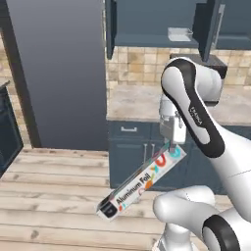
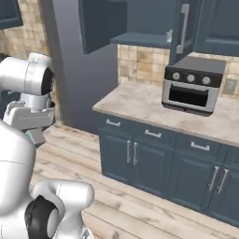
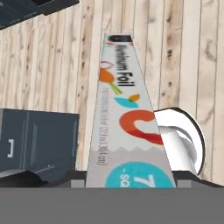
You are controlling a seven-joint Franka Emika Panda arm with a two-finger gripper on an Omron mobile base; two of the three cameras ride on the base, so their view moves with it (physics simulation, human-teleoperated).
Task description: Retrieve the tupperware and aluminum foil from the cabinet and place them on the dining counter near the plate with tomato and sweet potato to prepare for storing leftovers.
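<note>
My fingers pinch the teal end of the foil box (image 1: 142, 183); my gripper (image 1: 172, 143) holds it in the air, and the long box slants away and down from my fingers, its black logo end lowest, over the wooden floor (image 1: 54, 196).

I judge the foil is out of the cabinet (image 1: 162, 22) and I am carrying it; the next move calls for getting to the dining counter and setting the box down near the plate, neither of which I can see from here.

Beyond my fingers, the cabinet hangs high with its doors open, and the tupperware (image 1: 180, 34) sits on its shelf, well above and past me, not yet fetched. Below it runs the wall counter (image 2: 154, 105) with a toaster oven (image 2: 193, 85). A tall dark fridge panel (image 1: 59, 73) stands off to one side. The box's low far end could catch the drawer fronts (image 1: 128, 152) as I swing.
</note>
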